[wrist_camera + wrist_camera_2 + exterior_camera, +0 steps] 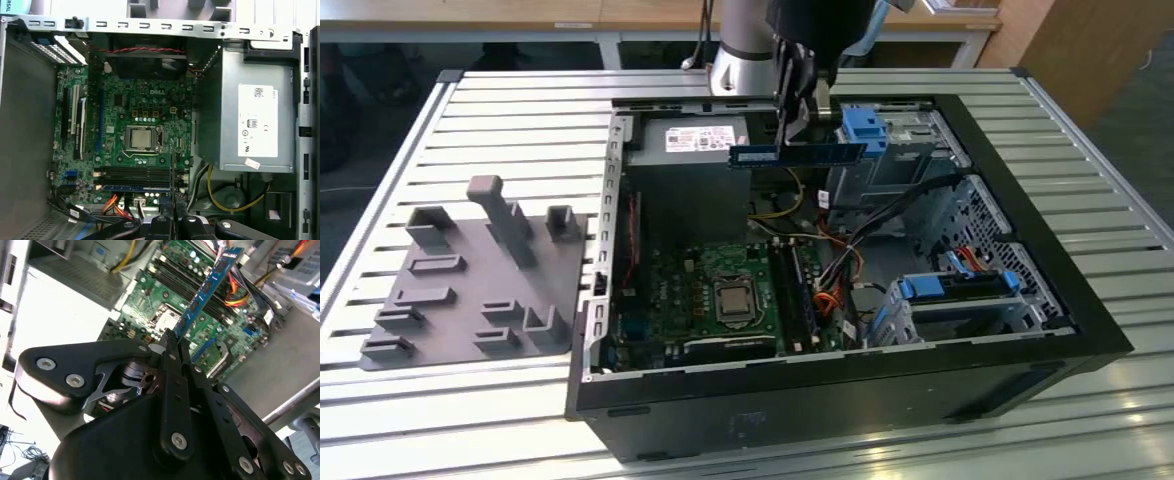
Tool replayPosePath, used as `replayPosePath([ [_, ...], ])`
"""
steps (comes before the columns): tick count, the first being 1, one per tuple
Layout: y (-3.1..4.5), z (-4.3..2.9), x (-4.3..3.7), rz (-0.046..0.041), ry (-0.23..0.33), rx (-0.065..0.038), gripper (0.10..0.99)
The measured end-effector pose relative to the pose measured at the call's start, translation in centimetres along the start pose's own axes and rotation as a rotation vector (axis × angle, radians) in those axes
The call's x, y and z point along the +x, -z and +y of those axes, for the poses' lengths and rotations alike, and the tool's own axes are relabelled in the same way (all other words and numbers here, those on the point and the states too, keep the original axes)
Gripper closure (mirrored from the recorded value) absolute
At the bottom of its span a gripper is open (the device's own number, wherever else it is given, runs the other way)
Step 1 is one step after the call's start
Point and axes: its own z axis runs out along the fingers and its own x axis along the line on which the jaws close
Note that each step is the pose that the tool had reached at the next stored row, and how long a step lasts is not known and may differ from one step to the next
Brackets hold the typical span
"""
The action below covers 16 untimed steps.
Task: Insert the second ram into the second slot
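Now second ram [767,156] pinched between jaws, above open case [854,410].

On power supply [225,100], white label [257,122] is carrying symbols and fine print, nothing legible. Just beside it, smaller sticker [252,163] is sitting, unreadable too. On motherboard [145,100], white maker's mark [156,92] is showing, not transcribed. On ram [801,154], no print is coming through legibly.
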Motion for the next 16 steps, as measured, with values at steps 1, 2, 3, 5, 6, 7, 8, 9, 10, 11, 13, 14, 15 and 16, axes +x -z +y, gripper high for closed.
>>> replayPosePath([
  [1, 0.00, 0.01, 0.24, -0.0002, 0.000, 0.000, 0.949],
  [2, 0.00, 0.01, 0.38, 0.0001, 0.000, 0.000, 0.949],
  [3, 0.00, 0.01, 0.43, 0.0009, 0.000, 0.000, 0.949],
  [5, -0.05, 0.01, 0.44, 0.0016, -0.013, 0.000, 0.949],
  [6, -0.08, 0.01, 0.44, 0.0013, -0.031, 0.000, 0.949],
  [7, -0.12, 0.01, 0.45, 0.0010, -0.049, 0.001, 0.949],
  [8, -0.15, 0.00, 0.45, 0.0006, -0.067, 0.001, 0.949],
  [9, -0.18, 0.00, 0.45, 0.0004, -0.085, 0.001, 0.949],
  [10, -0.22, 0.00, 0.45, 0.0000, -0.103, 0.002, 0.949],
  [11, -0.25, 0.00, 0.45, -0.0003, -0.121, 0.002, 0.949],
  [13, -0.32, 0.00, 0.45, -0.0010, -0.159, 0.002, 0.949],
  [14, -0.35, 0.00, 0.45, -0.0013, -0.177, 0.003, 0.949],
  [15, -0.39, -0.01, 0.45, -0.0016, -0.194, 0.003, 0.949],
  [16, -0.42, -0.01, 0.45, -0.0019, -0.213, 0.003, 0.949],
])
